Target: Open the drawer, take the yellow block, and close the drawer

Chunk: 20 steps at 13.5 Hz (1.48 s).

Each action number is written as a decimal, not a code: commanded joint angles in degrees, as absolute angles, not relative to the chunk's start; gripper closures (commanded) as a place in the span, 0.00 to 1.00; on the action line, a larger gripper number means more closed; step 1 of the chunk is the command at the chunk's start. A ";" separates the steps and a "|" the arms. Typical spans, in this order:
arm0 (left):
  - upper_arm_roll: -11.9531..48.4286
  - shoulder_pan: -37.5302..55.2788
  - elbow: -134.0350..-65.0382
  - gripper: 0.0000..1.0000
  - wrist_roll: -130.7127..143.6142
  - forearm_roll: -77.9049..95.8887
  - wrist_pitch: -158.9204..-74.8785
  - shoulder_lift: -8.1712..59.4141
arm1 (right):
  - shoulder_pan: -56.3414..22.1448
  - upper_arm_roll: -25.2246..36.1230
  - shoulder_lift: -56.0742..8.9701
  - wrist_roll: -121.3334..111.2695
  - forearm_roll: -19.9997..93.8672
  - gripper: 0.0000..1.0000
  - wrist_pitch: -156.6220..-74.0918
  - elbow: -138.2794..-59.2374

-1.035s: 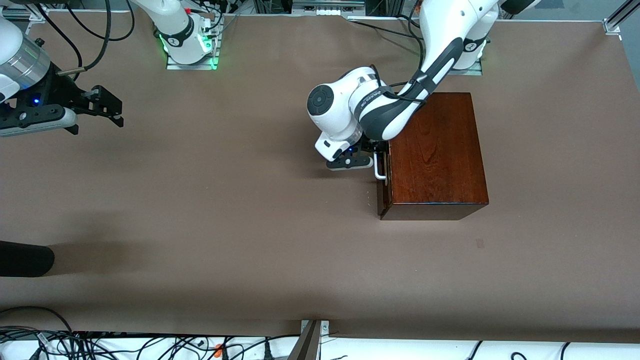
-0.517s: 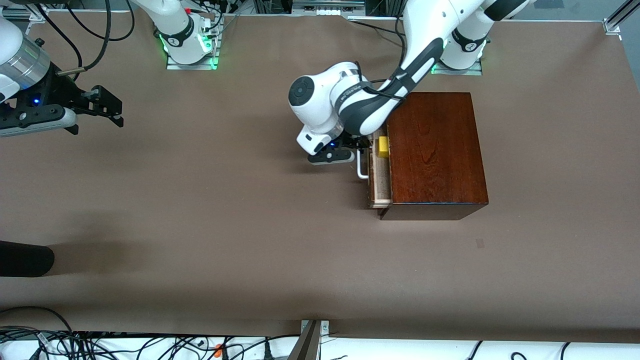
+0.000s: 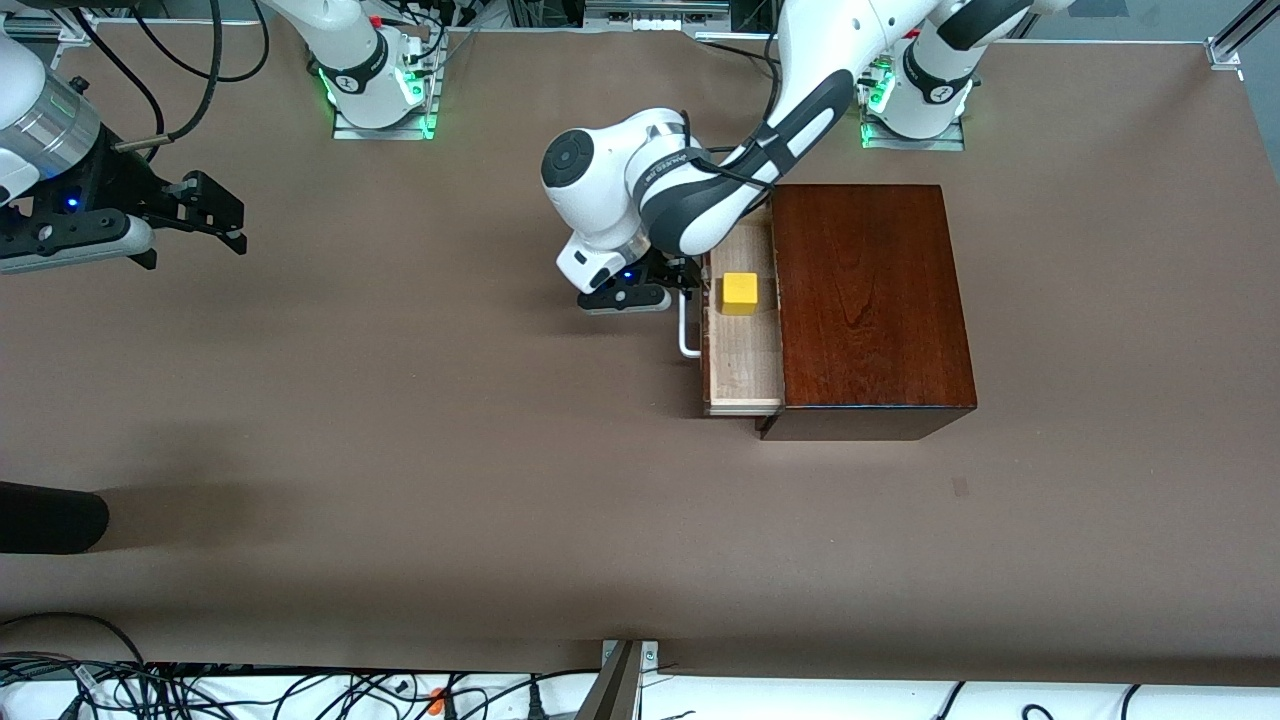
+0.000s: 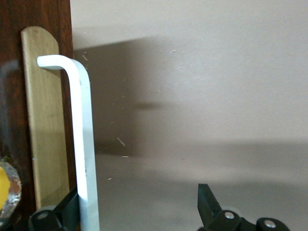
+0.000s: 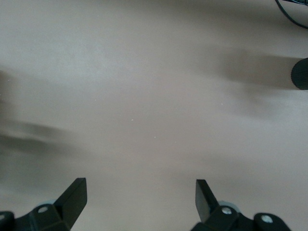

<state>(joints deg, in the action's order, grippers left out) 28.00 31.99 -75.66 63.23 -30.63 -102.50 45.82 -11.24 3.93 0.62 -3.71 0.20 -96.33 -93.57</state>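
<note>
The drawer (image 3: 745,352) of the dark reddish-brown wooden box (image 3: 870,300) stands pulled partway out toward the right arm's end of the table, its pale inside showing. The yellow block (image 3: 740,293) sits in the drawer. My left gripper (image 3: 684,284) is open at the drawer's white handle (image 3: 686,330). In the left wrist view the handle (image 4: 84,144) lies against one finger (image 4: 70,207), and the left gripper (image 4: 139,197) has its jaws spread wide. My right gripper (image 3: 215,215) waits open and empty over bare table at the right arm's end.
A black rounded object (image 3: 50,515) lies at the table's edge at the right arm's end, nearer to the front camera; it also shows in the right wrist view (image 5: 301,73). Cables lie along the table's near edge.
The left gripper has moved toward the right arm's end with the handle hooked on one finger. The drawer slid from nearly shut to partway out, and the yellow block came into view.
</note>
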 commanded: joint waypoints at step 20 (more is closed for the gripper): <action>30.23 10.92 -75.67 0.00 48.27 -13.36 -93.00 22.60 | -11.60 3.79 -5.27 -5.26 0.70 0.00 -95.27 -92.55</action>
